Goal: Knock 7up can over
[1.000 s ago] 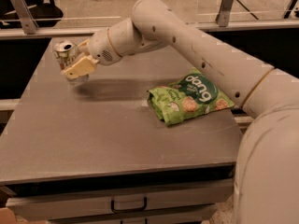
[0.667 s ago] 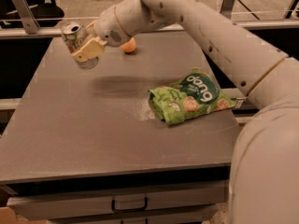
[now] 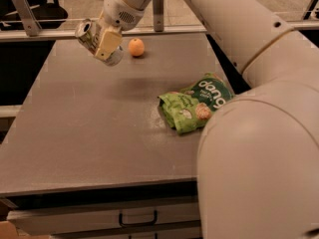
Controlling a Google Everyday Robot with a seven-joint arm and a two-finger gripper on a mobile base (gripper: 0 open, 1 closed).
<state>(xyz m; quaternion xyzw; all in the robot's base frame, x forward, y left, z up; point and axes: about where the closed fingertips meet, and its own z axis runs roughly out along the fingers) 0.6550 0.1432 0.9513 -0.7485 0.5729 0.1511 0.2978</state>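
While clamped in the gripper [image 3: 102,45], the 7up can [image 3: 87,35] is held tilted above the table [image 3: 75,133], orange [image 3: 136,47] just beside it, snack bag [image 3: 194,103] well apart.

The white arm [image 3: 224,24] stretches from the lower right to the upper left of the frame, where the gripper [image 3: 102,44] clasps the tilted 7up can [image 3: 88,34]

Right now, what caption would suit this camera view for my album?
Robot gripper holds the 7up can tilted above the grey table, near an orange and green snack bag.
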